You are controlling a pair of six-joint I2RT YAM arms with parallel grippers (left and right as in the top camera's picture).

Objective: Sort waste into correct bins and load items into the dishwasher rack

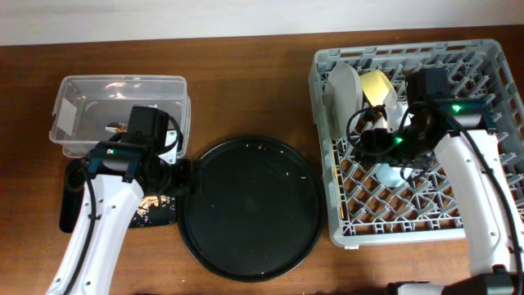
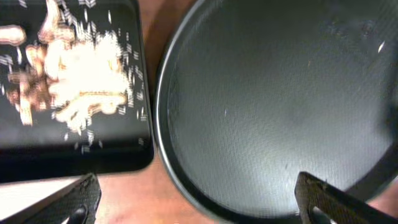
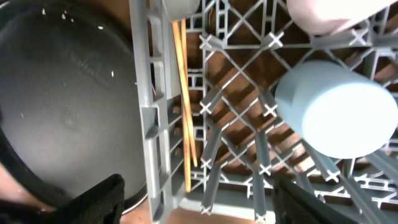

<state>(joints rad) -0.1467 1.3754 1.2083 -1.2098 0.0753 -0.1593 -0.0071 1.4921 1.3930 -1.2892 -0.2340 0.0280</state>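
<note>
Both grippers are spread wide with nothing between the fingers. The left gripper hangs over the strip of table where the shallow black tray and the big round tray nearly meet. The right gripper hangs above the dishwasher rack, just beside the blue cup.

The tan food scraps and white tissue bits lie heaped in the black tray. The clear tub holds a small brownish piece, too small to name. The chopsticks lie along the rack's left wall, and the grey-green bowl and yellow bowl stand at its far side.

The main risks look like these:
- **Left side:** a finger dropping straight down could land on either tray's rim and tip it, scattering the scraps.
- **Right side:** a low sideways sweep could knock the blue cup over or snag a finger on a peg.
- **Round tray:** the few white specks left on it seem too fine to pinch.

For room to move, the round tray's floor is wide and bare, as is the near half of the rack. The right arm is clear above the rack walls, so staying high while travelling seems safest.
</note>
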